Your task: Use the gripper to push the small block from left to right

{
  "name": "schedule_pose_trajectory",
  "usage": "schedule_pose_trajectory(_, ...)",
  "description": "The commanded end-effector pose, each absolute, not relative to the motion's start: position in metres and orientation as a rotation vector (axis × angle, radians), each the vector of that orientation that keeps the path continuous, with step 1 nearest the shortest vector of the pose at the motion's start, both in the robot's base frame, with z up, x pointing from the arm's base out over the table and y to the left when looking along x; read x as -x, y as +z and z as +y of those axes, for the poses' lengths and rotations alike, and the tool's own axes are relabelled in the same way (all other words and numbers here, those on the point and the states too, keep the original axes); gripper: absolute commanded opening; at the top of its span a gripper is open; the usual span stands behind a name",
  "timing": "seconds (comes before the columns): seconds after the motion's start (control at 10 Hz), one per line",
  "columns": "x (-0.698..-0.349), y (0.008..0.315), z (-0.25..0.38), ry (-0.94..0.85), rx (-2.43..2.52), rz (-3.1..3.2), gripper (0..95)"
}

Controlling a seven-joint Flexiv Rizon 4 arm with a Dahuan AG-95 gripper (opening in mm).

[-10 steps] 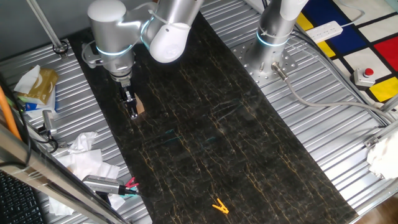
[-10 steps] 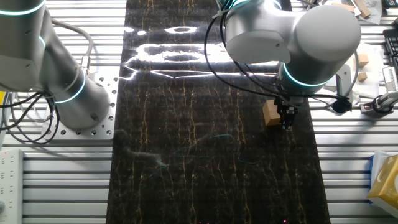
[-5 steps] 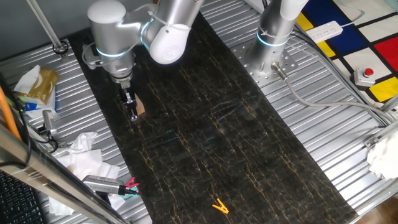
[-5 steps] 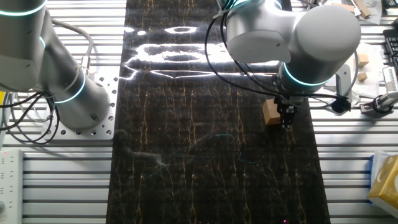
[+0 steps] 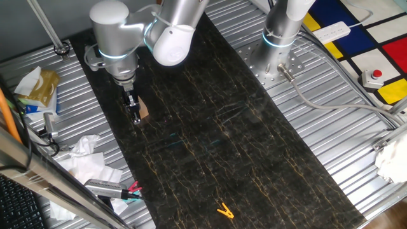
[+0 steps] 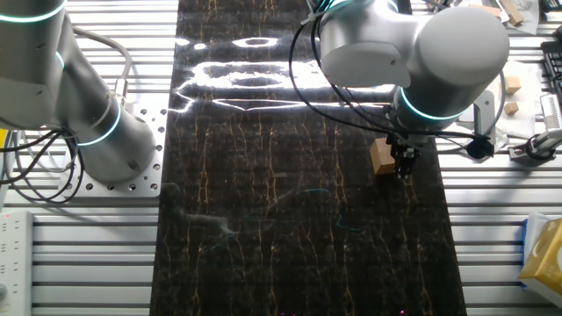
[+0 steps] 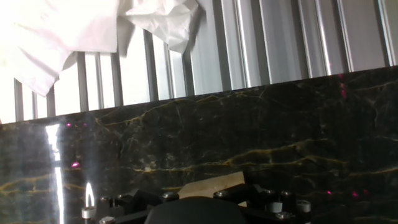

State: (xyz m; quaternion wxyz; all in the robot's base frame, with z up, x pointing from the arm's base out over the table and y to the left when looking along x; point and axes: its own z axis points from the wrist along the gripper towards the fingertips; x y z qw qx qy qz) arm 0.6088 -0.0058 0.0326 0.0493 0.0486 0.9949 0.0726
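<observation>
I stand over a long dark marble-patterned mat (image 5: 216, 127) with thin gold veins, which lies on a ribbed metal table (image 5: 331, 146). My silver-grey arm (image 5: 114, 38) with its blue-lit ring comes down near one edge of this mat, and a second arm's base (image 5: 280, 38) stands at the far side. Crumpled white paper (image 5: 86, 159) lies beside the mat, close to me. My gripper (image 5: 134, 109) points straight down with its tips at the mat surface — the fingers are wide open, and they hold nothing. The small block (image 5: 143, 109) sits on the mat just beside my fingers, touching or nearly touching them. It is a cube, so no long axis shows, and I can read no writing on it. A tiny orange clip (image 5: 224, 210) lies well apart.
</observation>
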Motion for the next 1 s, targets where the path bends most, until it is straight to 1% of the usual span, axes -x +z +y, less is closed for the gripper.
schedule_pose_trajectory(0.1,-0.609,0.032,-0.003,0.217,-0.153,3.030,95.0)
schedule_pose_trajectory(1.0,-0.609,0.031,0.010,0.216,-0.175,3.027,95.0)
